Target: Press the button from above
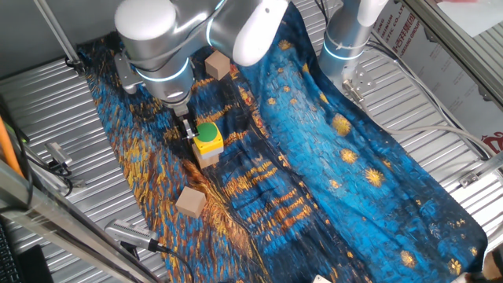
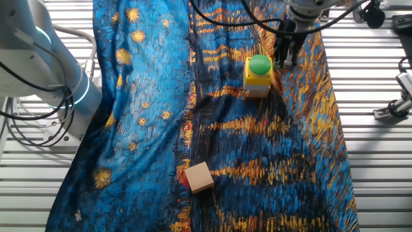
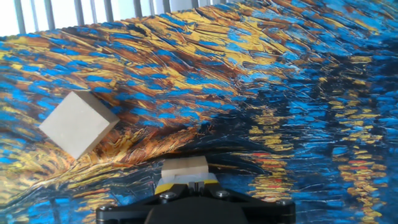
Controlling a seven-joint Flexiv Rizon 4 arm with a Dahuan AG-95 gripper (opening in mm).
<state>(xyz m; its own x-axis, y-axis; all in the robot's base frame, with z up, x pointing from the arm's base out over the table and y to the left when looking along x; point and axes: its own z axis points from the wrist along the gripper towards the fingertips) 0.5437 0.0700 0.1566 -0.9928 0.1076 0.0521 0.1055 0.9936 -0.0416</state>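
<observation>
The button (image 1: 207, 131) is a round green cap on a small yellow box with a pale grey base, standing on a tan wooden block on the blue and orange painted cloth (image 1: 330, 157). It also shows in the other fixed view (image 2: 260, 64). In the hand view only its yellow edge and pale base (image 3: 185, 169) show, at the bottom just past the fingertips. My gripper (image 1: 189, 130) points down right beside the button, on its left in one fixed view and on its right in the other fixed view (image 2: 287, 57). Its tips are at about cap height, not over the cap. The hand view shows the fingertips (image 3: 195, 185) touching each other, holding nothing.
Other tan wooden cubes lie on the cloth: one near the front (image 1: 190, 201), which also shows in the hand view (image 3: 78, 123), and one behind the arm (image 1: 218, 64). A second robot base (image 1: 346, 39) stands at the back. Ribbed metal table (image 1: 71, 141) surrounds the cloth.
</observation>
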